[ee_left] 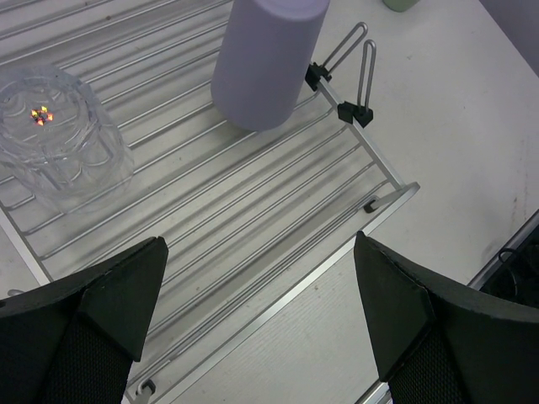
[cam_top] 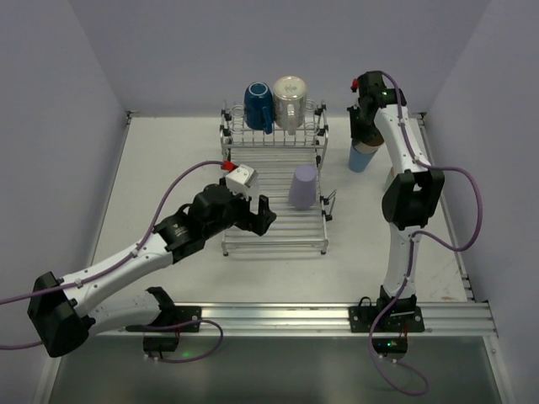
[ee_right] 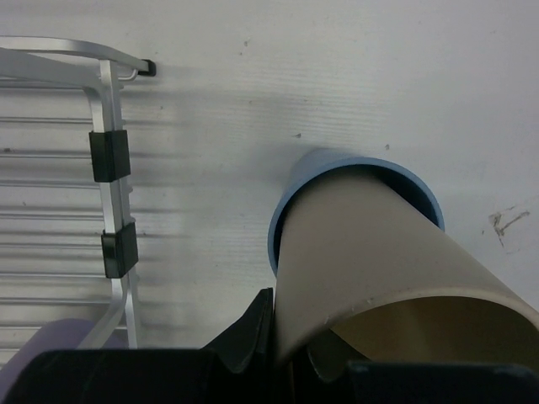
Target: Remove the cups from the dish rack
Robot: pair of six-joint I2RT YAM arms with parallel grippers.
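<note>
So, one left tool (ee_left: 259, 252), fingers spread wide, hovered over the near left part of the single dish rack (cam_top: 278, 229), gripping nothing. Four cups were in the rack. One clear tumbler (ee_left: 59, 143) sat on the slats just beyond the left tool, seen only from the left wrist. One dark-blue mug (cam_top: 258, 105) and one clear glass mug (cam_top: 289, 103) were side by side on the raised far tier, blue on the left. One lavender cup (cam_top: 303, 187) stood on the slats near the rack's right rail. Three cups were off the rack, two of them on the bench (cam_top: 168, 168) just right of its far end. One light-blue cup (cam_top: 362, 160) stood there with one tan cup (ee_right: 379, 278) nested inside it at a tilt. One right tool (cam_top: 365, 135) was pinched on the tan cup's rim.
</note>
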